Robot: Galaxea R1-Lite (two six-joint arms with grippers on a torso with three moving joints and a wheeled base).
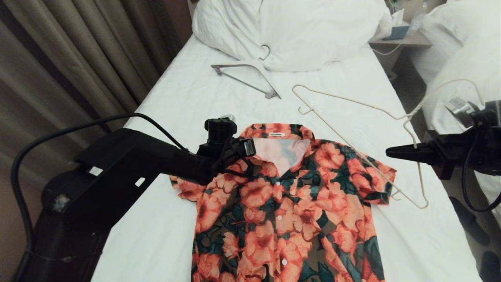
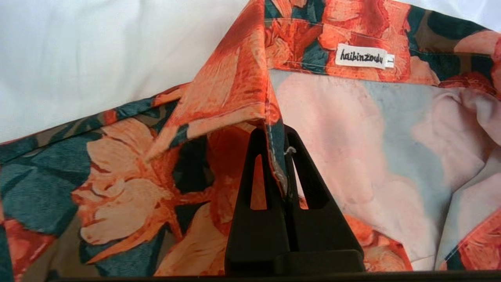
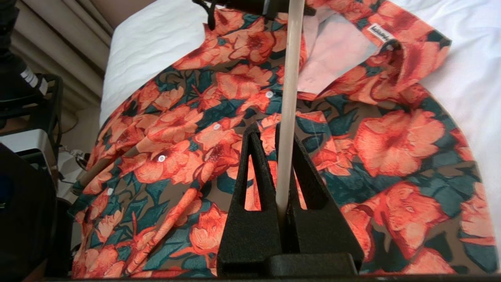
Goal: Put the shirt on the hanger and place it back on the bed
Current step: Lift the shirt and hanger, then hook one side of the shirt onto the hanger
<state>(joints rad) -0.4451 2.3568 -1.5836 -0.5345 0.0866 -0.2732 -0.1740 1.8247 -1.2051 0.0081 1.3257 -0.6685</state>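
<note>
Shirt (image 1: 289, 203): flat on the bed (image 1: 184, 98), front up, buttoned below an open neck. Collar toward the pillows (image 1: 297, 27), hem toward the robot. Pale lining shows inside the neck; a small white label (image 2: 361, 56) sits on the inner collar band.

Left gripper (image 2: 278, 156): at the shirt's collar, on the side nearer the curtain (image 1: 78, 51). Fingers pressed together on the front edge of the neck opening, just under the folded collar point. The stitched fabric edge runs up between the two black fingers.

Right gripper (image 3: 278, 164): off the shirt's far sleeve, out near the bed edge. Fingers pinched on the hanger (image 1: 407, 129).

Hanger: thin, cream-white. The long bar of it crosses the shirt's shoulder and sleeve on the right gripper's side; its lower corner reaches just past that sleeve; the long bar slants away toward the pillows. The hook curves up beyond the shirt over the neighbouring bed (image 1: 462, 58). Whether the frame touches the fabric: cannot tell.

Second hanger (image 1: 246, 76): thicker, white with grey bar, lying on the sheet beyond the shirt's collar, its hook against the pillows. Well apart from the shirt.

Bedside shelf (image 1: 403, 39): beyond the shirt, past the pillows, between the two beds.
</note>
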